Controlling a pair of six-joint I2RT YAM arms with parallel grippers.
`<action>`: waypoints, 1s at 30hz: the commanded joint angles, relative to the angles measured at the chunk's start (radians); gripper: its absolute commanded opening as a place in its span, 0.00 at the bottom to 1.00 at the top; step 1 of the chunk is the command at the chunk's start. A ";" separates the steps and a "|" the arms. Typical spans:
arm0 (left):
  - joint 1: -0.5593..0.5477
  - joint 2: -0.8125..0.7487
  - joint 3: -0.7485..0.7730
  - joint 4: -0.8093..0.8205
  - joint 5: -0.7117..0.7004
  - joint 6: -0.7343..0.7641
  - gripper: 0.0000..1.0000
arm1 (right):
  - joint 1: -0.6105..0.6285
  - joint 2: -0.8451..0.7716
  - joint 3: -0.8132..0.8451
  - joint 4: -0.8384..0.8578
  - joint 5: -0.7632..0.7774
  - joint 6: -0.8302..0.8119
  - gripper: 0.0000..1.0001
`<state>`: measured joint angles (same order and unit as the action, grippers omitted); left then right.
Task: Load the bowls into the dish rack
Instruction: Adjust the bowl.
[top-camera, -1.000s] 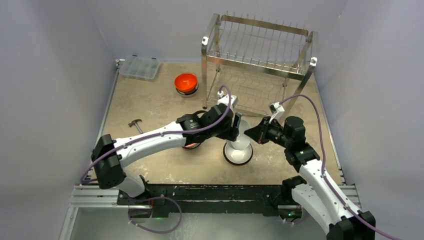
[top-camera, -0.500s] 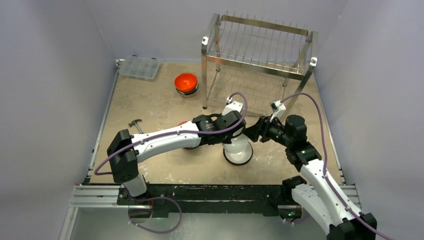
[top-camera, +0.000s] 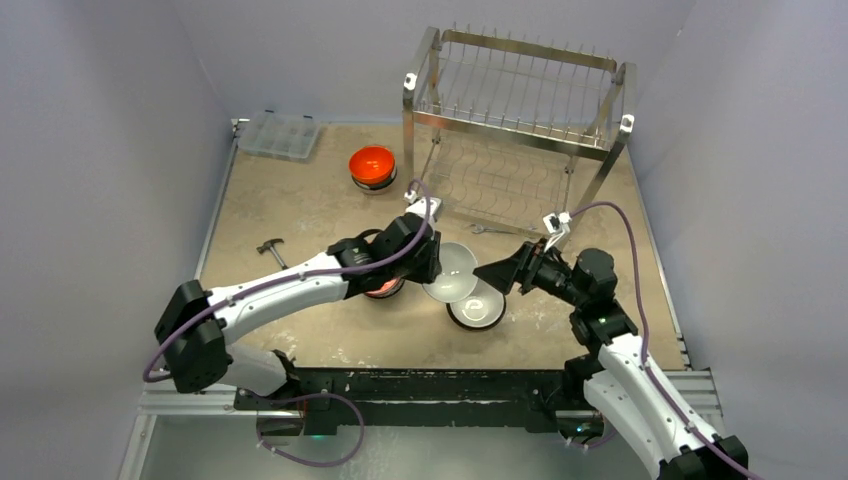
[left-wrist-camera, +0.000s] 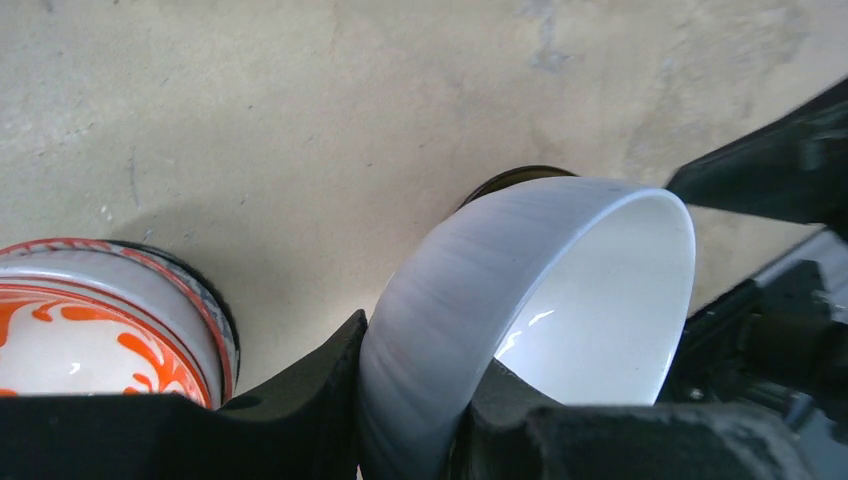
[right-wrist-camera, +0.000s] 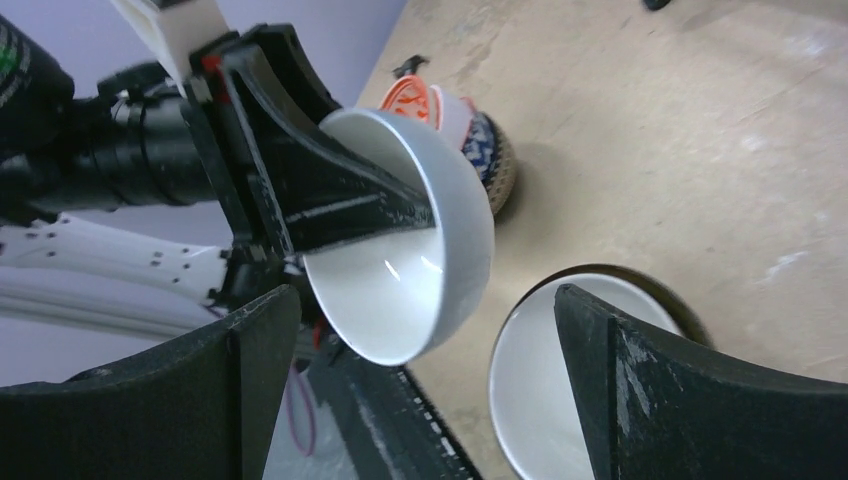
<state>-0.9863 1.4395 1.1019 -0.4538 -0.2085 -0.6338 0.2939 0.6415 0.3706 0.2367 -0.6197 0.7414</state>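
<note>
Since the white bowl (top-camera: 450, 272) hangs tilted in the air just in front of the dish rack (top-camera: 520, 100), pinched by its rim in the left hand (top-camera: 432, 262), the step in hand looks like a pass to the right hand (top-camera: 492, 277). That hand faces the bowl's mouth with its jaws spread wide and nothing in them. To do this well, the right hand would likely take the free stretch of rim opposite the left hand's fingers (left-wrist-camera: 330, 400), one finger inside and one outside. The left hand should let go only once that grip is firm, because the glazed wall looks slick and thin. The swap is best kept high, as a second white-inside bowl (top-camera: 478, 308) sits upright on the tabletop (top-camera: 300, 210) just beneath, in front of the rack. Both of these bowls look empty. A red-and-white patterned bowl (top-camera: 383, 288) stands farther out from the rack, partly under the left arm, and seems to rest on another bowl. An orange-red bowl (top-camera: 371, 165) sits beside the rack's front-left leg, seemingly nested on another. No bowl shows on either tier of the rack. Farther out past that leg, a clear compartment box (top-camera: 279, 134) lies by the back wall, its contents too small to tell.
</note>
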 joint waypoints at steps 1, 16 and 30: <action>0.038 -0.137 -0.091 0.328 0.187 -0.013 0.00 | 0.003 0.014 -0.045 0.224 -0.105 0.176 0.99; 0.048 -0.160 -0.160 0.580 0.368 -0.044 0.00 | 0.158 0.121 -0.061 0.488 -0.064 0.321 0.99; 0.046 -0.121 -0.149 0.542 0.371 -0.029 0.00 | 0.204 0.173 -0.020 0.510 -0.051 0.313 0.93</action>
<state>-0.9424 1.3182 0.9340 0.0162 0.1452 -0.6609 0.4866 0.8104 0.3088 0.6949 -0.6720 1.0550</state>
